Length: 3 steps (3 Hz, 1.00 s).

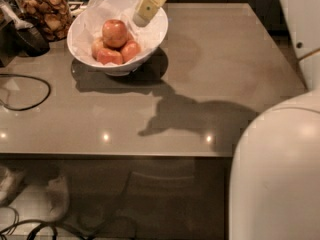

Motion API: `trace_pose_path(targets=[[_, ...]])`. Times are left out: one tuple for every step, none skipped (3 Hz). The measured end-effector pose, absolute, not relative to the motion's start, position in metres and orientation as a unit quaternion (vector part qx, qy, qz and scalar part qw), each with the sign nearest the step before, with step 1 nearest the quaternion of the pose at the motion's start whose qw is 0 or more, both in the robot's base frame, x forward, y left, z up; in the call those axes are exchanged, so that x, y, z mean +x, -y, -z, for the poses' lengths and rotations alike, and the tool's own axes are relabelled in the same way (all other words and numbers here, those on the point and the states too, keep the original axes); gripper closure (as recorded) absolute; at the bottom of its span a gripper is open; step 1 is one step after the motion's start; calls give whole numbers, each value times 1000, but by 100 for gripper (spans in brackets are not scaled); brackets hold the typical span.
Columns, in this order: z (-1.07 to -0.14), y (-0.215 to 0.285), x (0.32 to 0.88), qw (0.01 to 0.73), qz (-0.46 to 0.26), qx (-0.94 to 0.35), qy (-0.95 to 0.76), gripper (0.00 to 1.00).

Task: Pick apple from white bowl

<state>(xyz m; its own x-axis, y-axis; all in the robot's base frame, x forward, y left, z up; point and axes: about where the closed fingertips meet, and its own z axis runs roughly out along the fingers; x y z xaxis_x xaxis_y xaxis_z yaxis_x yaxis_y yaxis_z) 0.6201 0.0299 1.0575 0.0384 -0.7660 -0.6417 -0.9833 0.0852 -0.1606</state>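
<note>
Gripper (142, 15) over far-right rim of white bowl (121, 67) — grip state not discernible. Apple (115, 32) atop other apples (111, 55), just left of gripper tip, slightly nearer — not touching.

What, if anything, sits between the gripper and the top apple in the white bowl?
Nothing visible does. The gripper hangs over the right rear of the white bowl, just right of the apple. The apple lies on top of the other apples, its upper side uncovered. Only paper lining lies below the gap.

Hand (141, 16) just above white bowl (118, 67)
</note>
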Motion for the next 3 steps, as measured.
trace_pose_path(targets=[[-1060, -35, 624, 314, -178, -651, -667, 0], [-1058, -36, 632, 330, -183, -635, -674, 0], [-1050, -51, 657, 344, -205, -605, -688, 0]])
